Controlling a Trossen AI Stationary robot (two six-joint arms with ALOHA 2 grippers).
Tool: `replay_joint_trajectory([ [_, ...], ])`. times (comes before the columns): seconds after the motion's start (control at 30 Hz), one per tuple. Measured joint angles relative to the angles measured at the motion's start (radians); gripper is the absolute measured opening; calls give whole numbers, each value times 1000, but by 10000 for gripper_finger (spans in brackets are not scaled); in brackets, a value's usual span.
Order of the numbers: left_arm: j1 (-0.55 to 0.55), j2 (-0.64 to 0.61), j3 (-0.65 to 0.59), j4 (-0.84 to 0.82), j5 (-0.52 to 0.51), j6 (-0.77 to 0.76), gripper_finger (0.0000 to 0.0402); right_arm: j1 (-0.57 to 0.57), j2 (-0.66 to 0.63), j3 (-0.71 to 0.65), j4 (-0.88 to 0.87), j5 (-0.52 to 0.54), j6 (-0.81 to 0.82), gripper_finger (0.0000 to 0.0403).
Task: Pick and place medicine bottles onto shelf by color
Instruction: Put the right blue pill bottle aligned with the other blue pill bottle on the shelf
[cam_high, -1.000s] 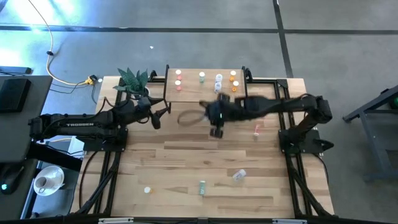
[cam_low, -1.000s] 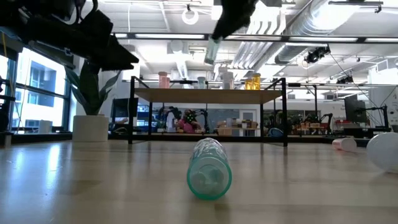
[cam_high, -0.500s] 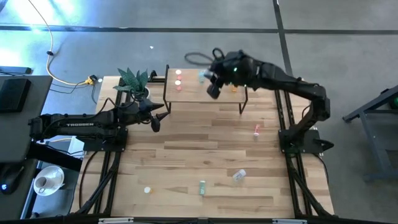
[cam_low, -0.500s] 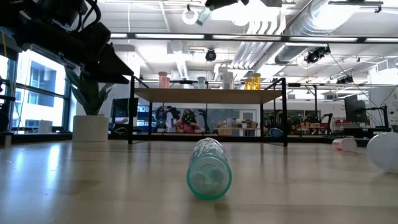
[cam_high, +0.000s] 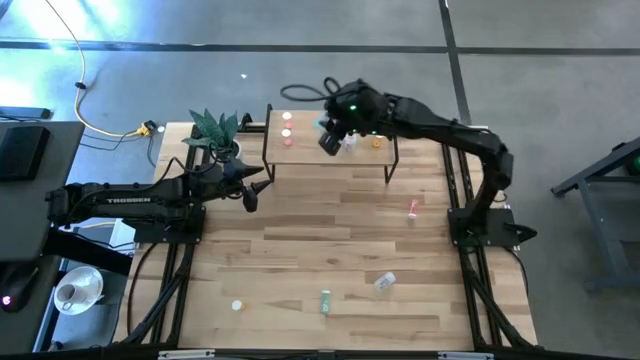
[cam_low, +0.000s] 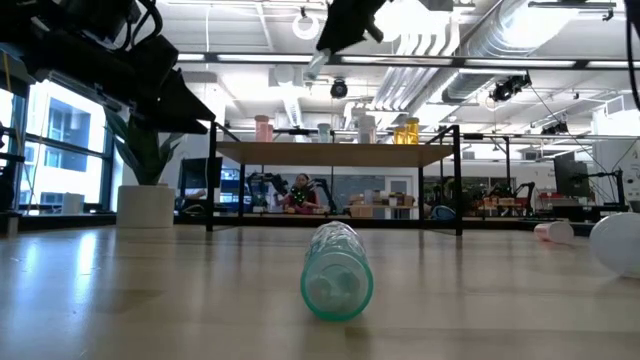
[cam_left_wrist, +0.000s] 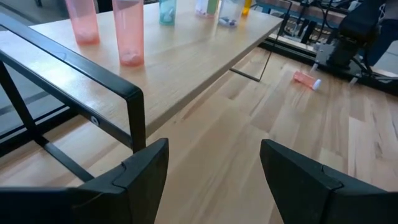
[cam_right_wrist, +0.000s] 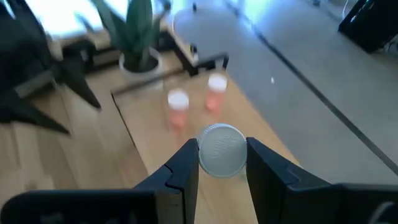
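White-capped bottle (cam_right_wrist: 221, 150) is sitting clamped between the right gripper's (cam_high: 330, 140) fingers, cap end facing the wrist camera; body colour is hard to tell here, in the low view it is looking pale greenish. Right gripper is hovering above the shelf (cam_high: 305, 152), over its middle stretch, between the pink pair (cam_high: 287, 128) at the shelf's left end and the orange ones (cam_high: 377, 129) at its right end. The left gripper (cam_high: 255, 190) is waiting with jaws spread and nothing between them, off the shelf's front-left corner, near the potted plant (cam_high: 215, 128).

Risks, as judgement: bottle is hanging well above the board, so letting go from this height is likely sending it bouncing or rolling off the shelf's back edge. Coming down crooked is risking knocking the standing bottles already lined along the back edge, since they are close together. Setting it in the wrong colour group is also possible, because the gripper is covering the middle bottles from above.

On the tabletop, bottles are waiting: a pink one (cam_high: 413, 208) near the right edge, a clear one (cam_high: 385, 283), a green one (cam_high: 325, 300) and a small pale one (cam_high: 237, 305) toward the front edge.
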Motion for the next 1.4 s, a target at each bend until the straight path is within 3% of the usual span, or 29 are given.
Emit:
replay_joint_trajectory([
  [0.33,0,0,0,1,-2,15,243,-21,152,124,-207,-5,-16,93],
  [0.6,0,0,0,2,-3,18,243,-36,218,131,-238,-73,-48,93],
  [1.4,0,0,0,-6,0,18,243,-66,254,130,-279,-94,-45,93],
])
